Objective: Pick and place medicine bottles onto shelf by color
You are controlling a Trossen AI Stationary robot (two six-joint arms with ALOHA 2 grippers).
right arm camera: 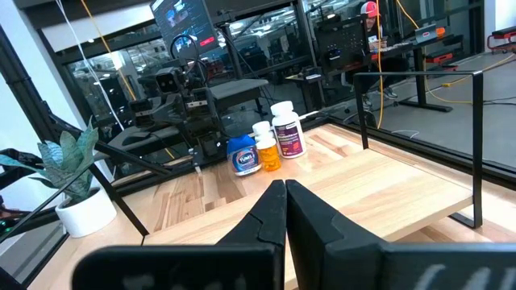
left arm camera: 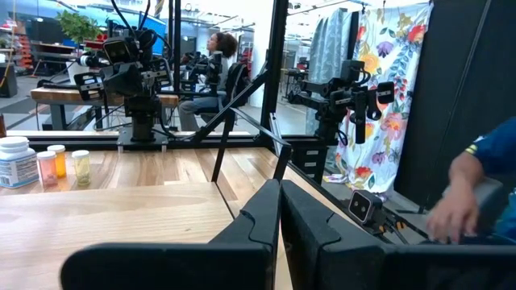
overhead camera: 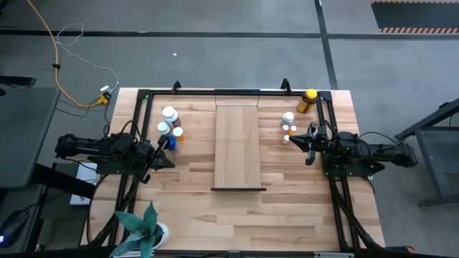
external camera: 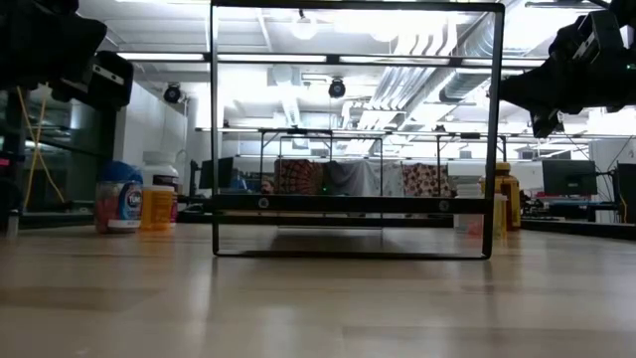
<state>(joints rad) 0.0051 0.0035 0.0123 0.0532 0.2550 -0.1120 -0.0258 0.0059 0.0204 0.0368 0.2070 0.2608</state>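
Note:
The shelf [overhead camera: 238, 147], a long light-wood plank, lies at the table's middle. To its left stand a white bottle [overhead camera: 169, 115], a blue-capped one [overhead camera: 163, 129] and an orange one [overhead camera: 177, 133]. To its right stand an amber bottle with a yellow cap [overhead camera: 307, 100], a white bottle [overhead camera: 288, 119] and tiny white-capped ones [overhead camera: 289, 132]. My left gripper [overhead camera: 168, 147] is shut and empty, above the table just near of the left group. My right gripper [overhead camera: 295, 139] is shut and empty, just near of the tiny bottles. The shut fingertips show in the wrist views [left arm camera: 280, 211] [right arm camera: 285, 201].
A potted plant [overhead camera: 143, 231] stands at the table's near left corner. A black frame [overhead camera: 215, 92] runs along the far edge and both sides. A person's hand [left arm camera: 451, 213] shows beyond the table's near edge in the left wrist view.

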